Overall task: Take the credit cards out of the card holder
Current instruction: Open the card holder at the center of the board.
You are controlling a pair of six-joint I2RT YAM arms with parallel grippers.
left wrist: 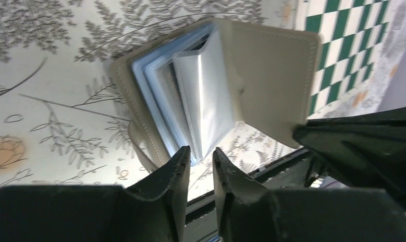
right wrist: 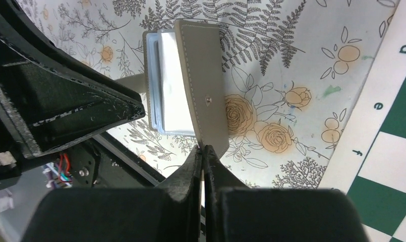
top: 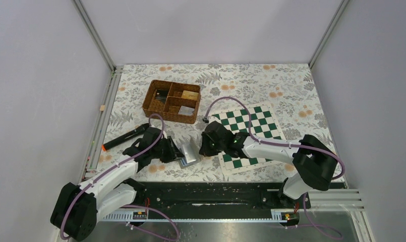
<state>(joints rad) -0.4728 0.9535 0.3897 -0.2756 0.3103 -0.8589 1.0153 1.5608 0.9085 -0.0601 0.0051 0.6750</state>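
Note:
The card holder lies on the floral cloth between my two grippers, grey outside with light blue sleeves inside. In the left wrist view it stands open, one grey cover lifted to the right, and pale clear sleeves fan out; I cannot tell single cards apart. My left gripper is slightly open, its tips right at the near lower edge of the sleeves, nothing clamped. My left gripper sits left of the holder. My right gripper is shut on the edge of the grey cover; it sits to the right.
A brown wicker compartment basket stands behind. A green and white chessboard lies to the right under the right arm. A black marker with an orange tip lies at the left. A black rail runs along the near edge.

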